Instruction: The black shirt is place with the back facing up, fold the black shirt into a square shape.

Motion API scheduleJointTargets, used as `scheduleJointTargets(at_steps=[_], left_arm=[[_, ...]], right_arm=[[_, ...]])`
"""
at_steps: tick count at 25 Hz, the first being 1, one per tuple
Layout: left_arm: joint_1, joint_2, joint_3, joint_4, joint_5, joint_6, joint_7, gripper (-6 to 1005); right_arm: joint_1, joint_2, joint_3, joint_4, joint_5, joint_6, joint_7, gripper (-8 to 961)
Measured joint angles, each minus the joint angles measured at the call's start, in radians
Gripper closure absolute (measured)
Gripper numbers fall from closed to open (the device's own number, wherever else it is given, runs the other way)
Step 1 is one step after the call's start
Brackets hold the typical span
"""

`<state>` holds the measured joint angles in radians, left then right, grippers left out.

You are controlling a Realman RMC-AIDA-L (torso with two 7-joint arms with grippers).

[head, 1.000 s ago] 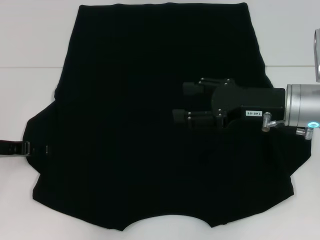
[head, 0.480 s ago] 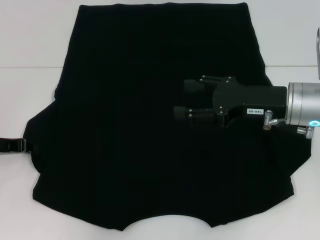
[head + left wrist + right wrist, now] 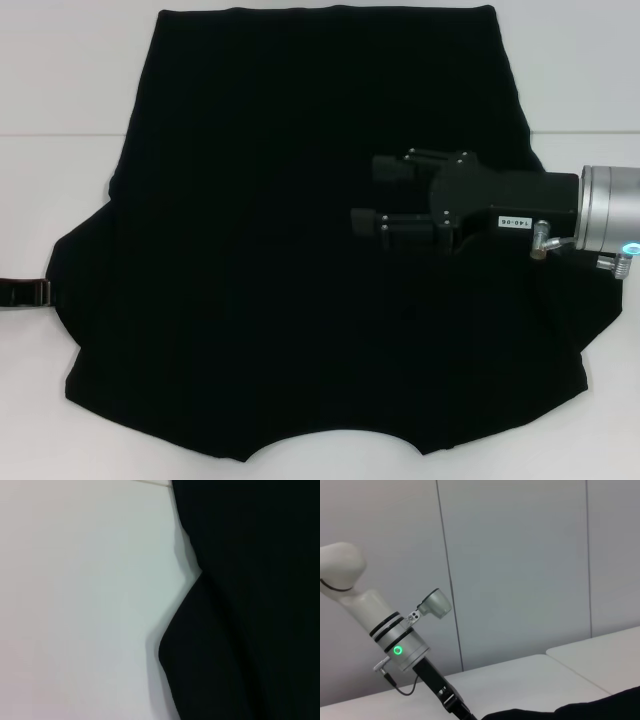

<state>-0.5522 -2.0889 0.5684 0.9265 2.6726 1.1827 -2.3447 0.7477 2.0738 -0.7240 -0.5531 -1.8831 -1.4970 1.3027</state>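
Head view first: the black shirt lies spread flat across the white table, both sleeves tucked under with only part of each sticking out at the sides and the curved collar edge at the near side, closest to the robot. No fold shows on it beyond the tucked sleeves, so by my reading the folding has not started, and every step toward a square is still to do: sleeves in, sides over, then the length doubled up. The right gripper hovers over the shirt's right half, reaching in from the right with its two black fingers pointing toward the middle, a clear gap between them and nothing held. Over on the far left, only the tip of the left gripper shows, just beside the left sleeve edge; whether its jaws are apart or closed, I cannot tell. The left wrist view shows the sleeve's outline against bare table, flat and undisturbed. The right wrist view looks across at the left arm angled down toward the cloth. My call: the left gripper is at the sleeve edge for a first grab, while the right one hovers open.
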Motion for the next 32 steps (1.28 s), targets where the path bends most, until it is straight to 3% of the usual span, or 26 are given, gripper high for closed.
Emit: scheduleJointTargets(at_steps=[2, 12, 20, 32], left_arm=[[0.001, -0.001, -0.003, 0.005, 0.000, -0.001, 0.000, 1002], [0.029, -0.012, -0.025, 0.025, -0.029, -0.017, 0.002, 998], [0.032, -0.006, -0.085, 0.032, -0.031, -0.018, 0.028, 997], [0.068, -0.008, -0.101, 0.084, -0.035, -0.003, 0.032, 998]], right_arm=[[-0.002, 0.000, 0.000, 0.000, 0.006, 0.000, -0.001, 103], [-0.003, 0.003, 0.009, -0.001, 0.014, 0.011, -0.004, 102], [0.004, 0.008, 0.011, -0.001, 0.022, 0.023, -0.006, 103], [0.028, 0.016, 0.004, 0.011, 0.023, 0.061, -0.007, 102]])
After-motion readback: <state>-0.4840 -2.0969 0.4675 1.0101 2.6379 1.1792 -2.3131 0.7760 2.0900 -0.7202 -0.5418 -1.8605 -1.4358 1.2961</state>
